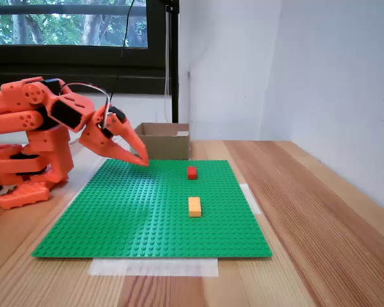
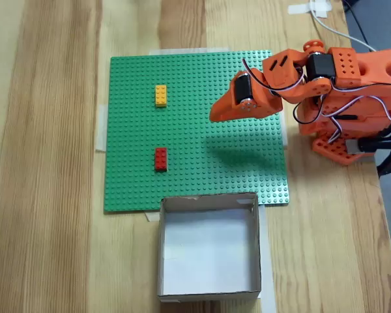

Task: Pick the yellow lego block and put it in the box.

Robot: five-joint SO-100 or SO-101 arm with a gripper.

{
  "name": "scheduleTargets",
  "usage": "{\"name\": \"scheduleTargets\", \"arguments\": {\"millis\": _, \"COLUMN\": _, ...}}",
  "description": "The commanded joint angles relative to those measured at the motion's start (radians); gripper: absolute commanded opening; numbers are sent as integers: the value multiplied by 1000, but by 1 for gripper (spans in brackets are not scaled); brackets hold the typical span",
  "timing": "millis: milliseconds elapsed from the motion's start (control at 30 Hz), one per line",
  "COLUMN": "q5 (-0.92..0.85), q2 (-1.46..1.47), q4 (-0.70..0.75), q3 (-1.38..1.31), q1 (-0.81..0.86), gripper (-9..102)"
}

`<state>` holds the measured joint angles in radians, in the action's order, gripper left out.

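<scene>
Hovering above the green baseplate [image 2: 195, 130] with gripper [image 1: 143, 161] pinched narrow and empty, well apart from yellow lego block [image 2: 161, 95], box [image 2: 208, 287] beyond, reach not yet begun.

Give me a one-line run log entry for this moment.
end effector: shut, empty, above green baseplate | yellow lego block: on baseplate, untouched | box: empty | phase: pre-grasp
</scene>
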<state>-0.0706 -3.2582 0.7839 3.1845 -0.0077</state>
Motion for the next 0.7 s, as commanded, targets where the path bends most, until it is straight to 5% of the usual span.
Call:
{"name": "scheduleTargets", "arguments": {"millis": 0, "q5": 3, "q2": -6, "q4": 2, "q3": 8, "q1": 3, "gripper": -1}}
{"name": "scheduleTargets", "arguments": {"millis": 667, "q5": 21, "q2": -5, "q4": 5, "q3": 3, "q1": 0, "gripper": -1}}
